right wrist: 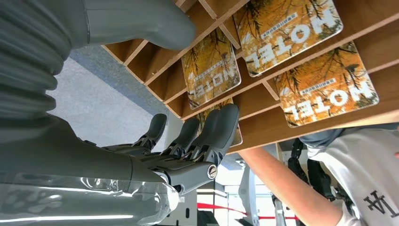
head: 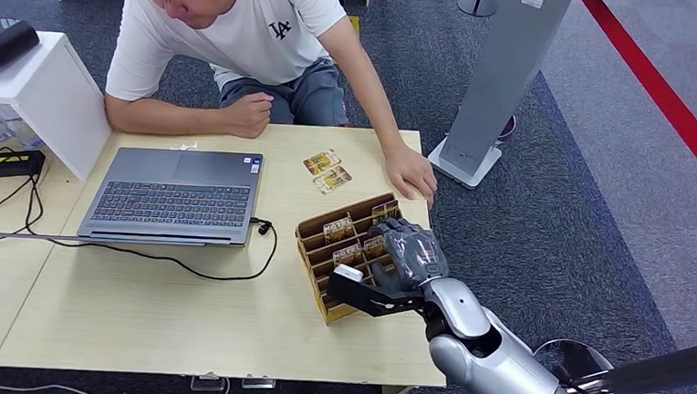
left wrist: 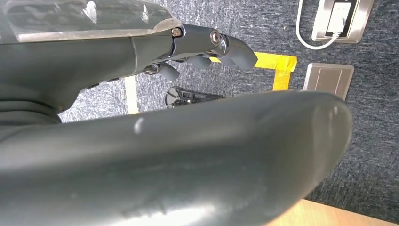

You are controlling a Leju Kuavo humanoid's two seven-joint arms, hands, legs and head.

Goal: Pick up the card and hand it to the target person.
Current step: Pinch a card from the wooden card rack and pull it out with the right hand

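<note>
A wooden card rack (head: 310,249) stands near the table's right edge, with several yellow "HOTEL" cards (head: 337,226) upright in its slots. My right hand (head: 410,251) hovers over the rack's far right end. In the right wrist view its dark fingers (right wrist: 219,127) lie against one card (right wrist: 234,136) that they mostly hide, while the thumb (right wrist: 141,19) stays apart over another row. Other cards (right wrist: 210,66) stand untouched. My left hand (left wrist: 197,47) hangs over the carpet, its fingers loosely bent and holding nothing. The person (head: 246,26) sits across the table, one hand (head: 410,175) resting just beyond the rack.
Two loose cards (head: 326,170) lie flat on the table behind the rack. An open laptop (head: 176,194) with its cable sits to the left. A white box (head: 54,97) stands at the far left, and a grey stand (head: 493,87) is on the carpet to the right.
</note>
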